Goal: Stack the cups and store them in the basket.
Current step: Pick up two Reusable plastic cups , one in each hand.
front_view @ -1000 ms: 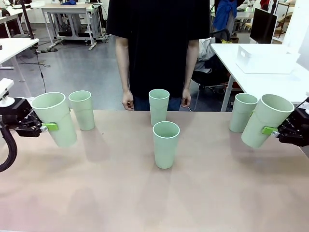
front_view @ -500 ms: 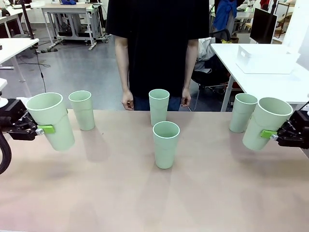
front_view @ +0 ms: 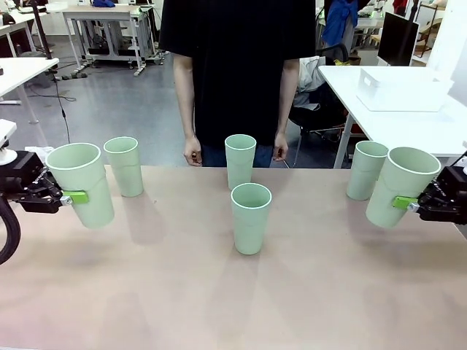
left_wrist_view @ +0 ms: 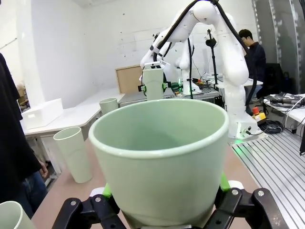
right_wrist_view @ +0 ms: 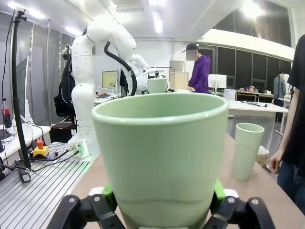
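Two robot arms each hold a mint-green tumbler at opposite ends of a shared bench (front_view: 146, 292), with the stacking job barely begun. The left gripper (front_view: 69, 197) is clamped on the left cup (front_view: 82, 184), its green pads pressing the wall below the rim. The right gripper (front_view: 408, 205) grasps the right cup (front_view: 401, 186) the same way. Both cups are open end up and slightly tilted, and they appear to hang clear of the surface.

Four more cups stand upright and single on the bench. The far-left cup (front_view: 124, 165) is just beyond the left cup, and the far-right cup (front_view: 365, 169) is just beside the right cup. The rear centre cup (front_view: 240, 160) stands near the far edge, with the front centre cup (front_view: 250, 217) close in front of it. No cup is nested in another yet, so all the stacking is still to do.

The basket (front_view: 401, 91) sits empty-looking on a white side table (front_view: 408, 124) past the bench's far right corner, well apart from the cups.

A person (front_view: 237, 73) in a black shirt stands at the far side, arms hanging, touching nothing. The bench top is plain, matte, pale brown and bare but for the cups. Behind it lies a workshop with a grey floor, white tables and trailing cables.
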